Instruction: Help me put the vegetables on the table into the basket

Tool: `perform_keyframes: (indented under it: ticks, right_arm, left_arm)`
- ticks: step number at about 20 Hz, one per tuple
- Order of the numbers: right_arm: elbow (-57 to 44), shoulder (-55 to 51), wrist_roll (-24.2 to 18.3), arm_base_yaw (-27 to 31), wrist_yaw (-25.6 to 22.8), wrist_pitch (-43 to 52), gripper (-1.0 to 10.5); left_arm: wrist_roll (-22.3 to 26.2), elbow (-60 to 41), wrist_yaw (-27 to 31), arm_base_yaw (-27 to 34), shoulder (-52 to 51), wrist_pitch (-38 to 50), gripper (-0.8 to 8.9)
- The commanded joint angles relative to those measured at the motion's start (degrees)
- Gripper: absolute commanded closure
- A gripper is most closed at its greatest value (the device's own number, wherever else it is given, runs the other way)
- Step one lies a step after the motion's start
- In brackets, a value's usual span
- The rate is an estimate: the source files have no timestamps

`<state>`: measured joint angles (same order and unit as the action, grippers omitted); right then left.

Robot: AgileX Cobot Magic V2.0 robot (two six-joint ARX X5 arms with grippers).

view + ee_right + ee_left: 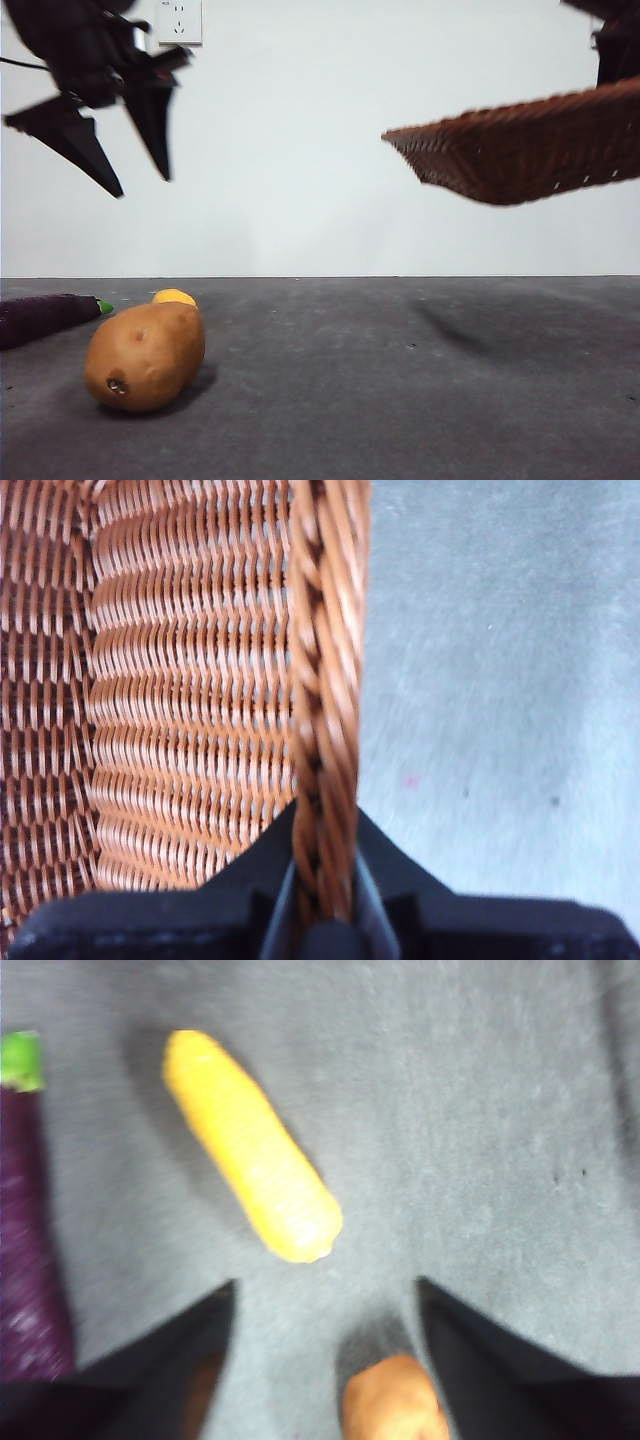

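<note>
My left gripper hangs open high at the left, above the vegetables. In the left wrist view its jaws are spread over the table, empty. The tan-brown potato lies on the table at front left. The yellow-orange piece lies behind it and shows as a long shape in the left wrist view. The purple eggplant lies at the far left. My right gripper is shut on the rim of the wicker basket and holds it tilted in the air at the right.
A white wall with a power socket stands behind the table. The basket's shadow falls on the table at the right.
</note>
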<state>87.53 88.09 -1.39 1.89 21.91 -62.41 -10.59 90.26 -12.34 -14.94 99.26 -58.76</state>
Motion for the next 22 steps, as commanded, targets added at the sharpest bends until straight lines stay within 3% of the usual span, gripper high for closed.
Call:
perform_keyframes:
  ticks: [1, 2, 8, 18, 22]
  right_arm:
    - [-0.04, -3.10, -0.66, -0.04, 0.63, -1.49, 9.6]
    - [-0.04, -4.61, -0.74, -0.04, 0.61, -2.54, 9.6]
    - [-0.04, -10.14, -0.79, -0.04, 0.63, -5.42, 9.6]
    - [-0.07, -10.29, -1.66, -0.04, 0.61, -6.60, 9.6]
    - [-0.07, -10.29, -1.68, -0.04, 0.63, -6.62, 9.6]
  left_arm:
    - [0.50, 5.03, 0.61, -1.31, 6.49, -2.36, 1.95]
    - [0.09, 6.49, 0.85, -1.81, 8.83, -2.38, 1.58]
    - [-4.63, 7.89, 3.96, -2.05, 17.18, -2.21, 1.58]
    - [-5.53, 7.87, 6.47, -2.36, 22.27, 0.79, 1.59]
    - [-5.60, 7.87, 7.91, -2.36, 22.60, 0.55, 3.39]
